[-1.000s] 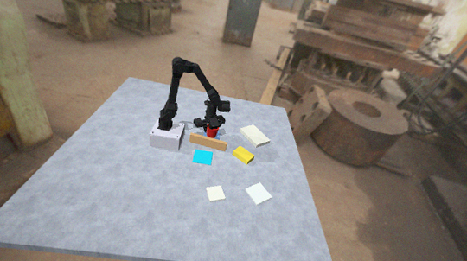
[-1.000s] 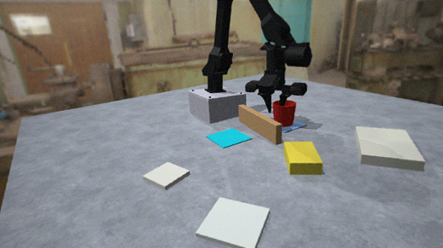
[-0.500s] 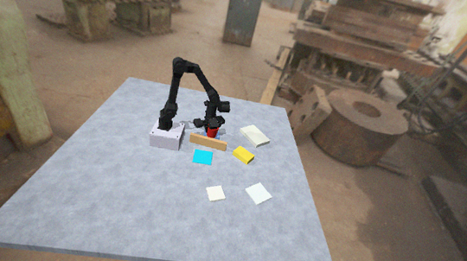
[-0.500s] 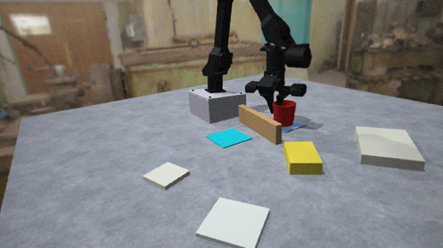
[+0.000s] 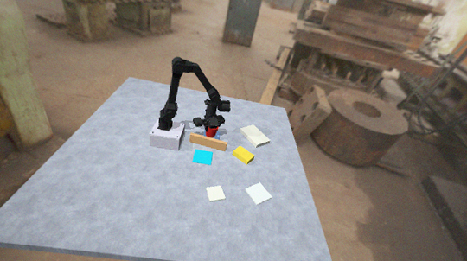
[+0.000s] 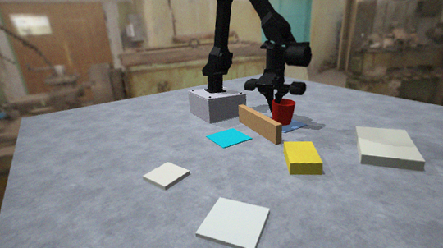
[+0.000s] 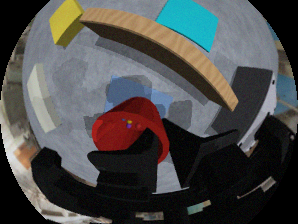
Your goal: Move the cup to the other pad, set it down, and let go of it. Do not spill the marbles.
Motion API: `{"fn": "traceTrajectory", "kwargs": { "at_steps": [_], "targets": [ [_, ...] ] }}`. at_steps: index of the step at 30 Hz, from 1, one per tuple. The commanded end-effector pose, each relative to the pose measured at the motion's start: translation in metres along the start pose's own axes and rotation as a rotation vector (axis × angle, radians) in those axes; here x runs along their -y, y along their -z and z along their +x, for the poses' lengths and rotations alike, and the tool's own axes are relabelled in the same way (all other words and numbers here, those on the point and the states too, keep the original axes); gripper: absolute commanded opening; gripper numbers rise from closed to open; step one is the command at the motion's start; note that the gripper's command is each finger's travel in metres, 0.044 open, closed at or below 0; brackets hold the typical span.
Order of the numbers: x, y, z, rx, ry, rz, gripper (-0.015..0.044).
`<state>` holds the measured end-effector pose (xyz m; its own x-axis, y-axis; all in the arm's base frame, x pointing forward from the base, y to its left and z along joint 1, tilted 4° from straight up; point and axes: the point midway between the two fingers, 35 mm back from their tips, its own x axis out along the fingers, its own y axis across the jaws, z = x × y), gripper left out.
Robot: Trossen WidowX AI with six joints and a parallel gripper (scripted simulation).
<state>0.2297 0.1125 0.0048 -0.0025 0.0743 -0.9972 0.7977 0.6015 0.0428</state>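
Note:
The red cup [image 5: 212,132] [image 6: 283,111] [image 7: 123,129] stands upright on a dull blue pad [image 6: 296,126] [image 7: 123,90], just behind a wooden bar [image 5: 208,142] [image 6: 259,123] [image 7: 160,39]. Small marbles [image 7: 129,121] show inside it. My gripper [image 5: 211,125] [image 6: 273,101] [image 7: 158,121] comes straight down onto the cup and is shut on its rim, one finger inside and one outside. The cyan pad [image 5: 203,157] [image 6: 228,137] [image 7: 189,19] lies flat on the near side of the bar.
A yellow block [image 5: 243,154] [image 6: 302,157] [image 7: 65,22] lies right of the bar. A cream slab [image 5: 255,135] [image 6: 388,147] lies further right. A white tile [image 5: 258,193] [image 6: 233,223] and a cream tile [image 5: 216,193] [image 6: 167,174] lie nearer the front. The arm's grey base [image 5: 167,137] [image 6: 216,104] stands left of the cup.

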Motion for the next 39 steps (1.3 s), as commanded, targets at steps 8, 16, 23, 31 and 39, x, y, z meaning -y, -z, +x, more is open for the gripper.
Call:
{"fn": "traceTrajectory", "kwargs": {
  "at_steps": [8,16,23,31,39],
  "targets": [
    [-0.004,-0.002,-0.048,0.002,-0.019,-0.003,0.0],
    [0.0,-0.002,-0.077,0.0,-0.018,-0.001,0.0],
    [0.003,-0.003,-0.078,0.0,-0.018,-0.001,0.0],
    [0.005,-0.004,-0.078,0.0,-0.017,-0.001,0.0],
    [0.005,-0.005,-0.076,0.003,-0.009,0.004,0.0]
  ]
}}
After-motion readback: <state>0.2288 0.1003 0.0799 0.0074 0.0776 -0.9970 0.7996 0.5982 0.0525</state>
